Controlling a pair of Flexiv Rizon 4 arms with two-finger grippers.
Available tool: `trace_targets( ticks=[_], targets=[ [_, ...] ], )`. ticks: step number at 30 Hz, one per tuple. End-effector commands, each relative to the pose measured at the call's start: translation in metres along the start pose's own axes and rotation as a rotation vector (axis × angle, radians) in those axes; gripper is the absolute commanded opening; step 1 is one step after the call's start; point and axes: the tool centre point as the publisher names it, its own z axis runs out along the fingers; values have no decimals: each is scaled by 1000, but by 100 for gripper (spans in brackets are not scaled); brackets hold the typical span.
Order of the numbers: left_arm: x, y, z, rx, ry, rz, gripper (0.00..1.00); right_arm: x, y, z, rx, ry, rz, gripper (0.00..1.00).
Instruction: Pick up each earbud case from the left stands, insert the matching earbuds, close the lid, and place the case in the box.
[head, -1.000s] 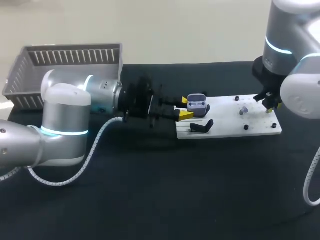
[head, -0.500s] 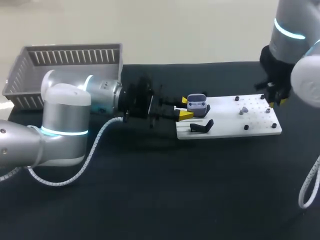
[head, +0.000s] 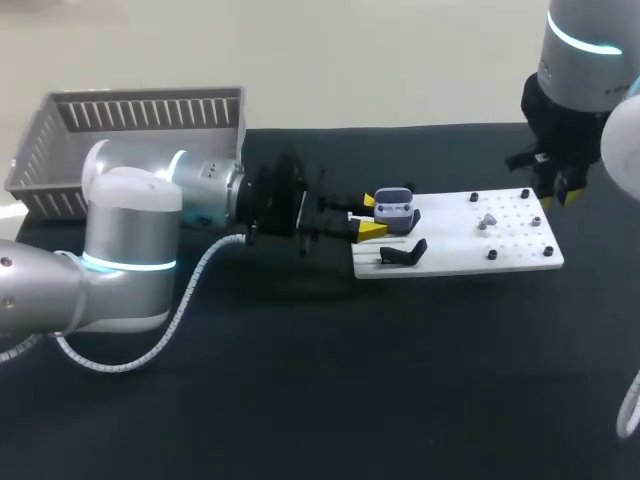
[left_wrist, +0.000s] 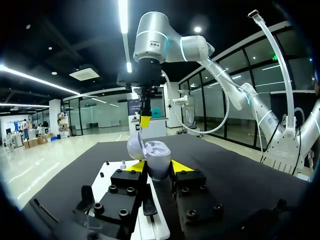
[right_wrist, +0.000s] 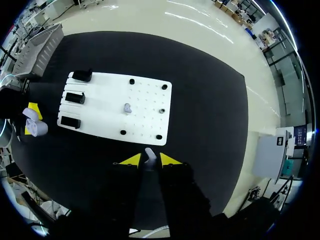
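My left gripper is shut on a pale grey earbud case, held just above the left end of the white board. In the left wrist view the case sits between the yellow tips of the left gripper with its lid swung open. My right gripper hangs above the board's far right edge. In the right wrist view the right gripper is shut on a small white earbud. A second earbud lies on the board.
A grey slatted box stands at the back left. A black stand sits on the board's left end, near the case. Small black pegs dot the right half of the board. Black tabletop surrounds the board.
My right arm has lifted and drawn back toward the board's far right corner, its gripper still shut on the earbud. The left arm and the case have stayed put.
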Motion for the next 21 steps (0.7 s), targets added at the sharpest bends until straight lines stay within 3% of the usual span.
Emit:
trace_targets(
  ticks=[1,7,8,10,21],
  targets=[
    [1,-2,0,-5,-2,3,0,1,0,1,0,-5,1,0],
    [1,-2,0,-5,-2,3,0,1,0,1,0,-5,1,0],
    [1,-2,0,-5,-2,3,0,2,1,-4,39,-9,41,0],
    [1,-2,0,-5,-2,3,0,3,7,-16,5,3,109,0],
    [1,-2,0,-5,-2,3,0,12,51,-62,24,17,330,0]
  ],
)
